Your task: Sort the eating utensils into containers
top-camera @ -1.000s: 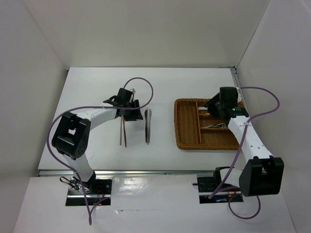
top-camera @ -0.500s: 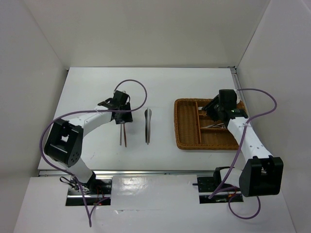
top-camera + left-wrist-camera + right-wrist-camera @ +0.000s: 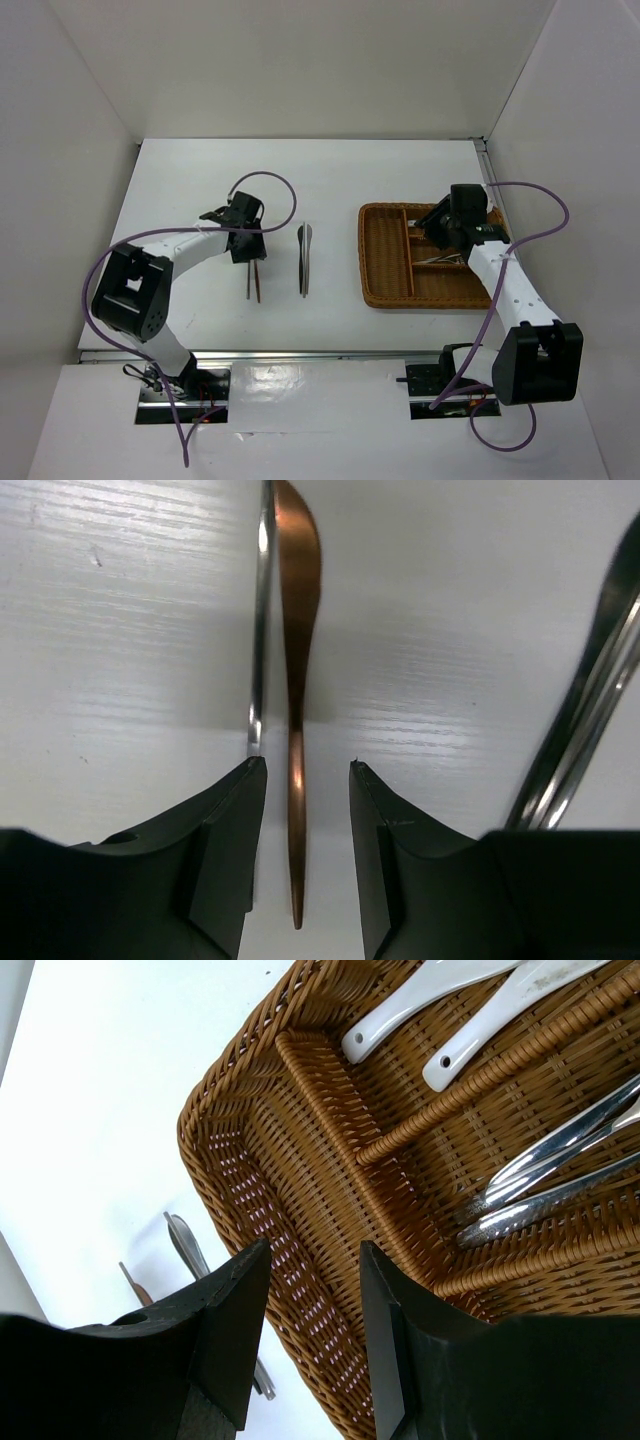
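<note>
Here, a white table (image 3: 300,170) carries a brown wicker tray (image 3: 385,292), which lies directly beneath the right gripper (image 3: 315,1300). That gripper hangs with its jaws parted and nothing between them, over the tray's long narrow compartment, which holds no utensil where the wrist view shows it. Beyond a woven divider, ahead and to the right of the fingers, two white soup spoons (image 3: 430,995) lie in one compartment, and several pieces of silver cutlery (image 3: 560,1160) lie in the next, their ends against the wicker wall.

The left gripper (image 3: 300,810) is low over the table, well apart from the tray, also spread wide and gripping nothing. A slim brown utensil (image 3: 297,680) lies on the table straight ahead and runs back into the gap between the two fingers (image 3: 225,820). A thin silver utensil (image 3: 260,630) lies just beside it, running back past the tip of the finger on the left of the wrist view. A dark utensil and two silver ones lie farther off, ahead and to the right of this gripper, between it and the tray.
</note>
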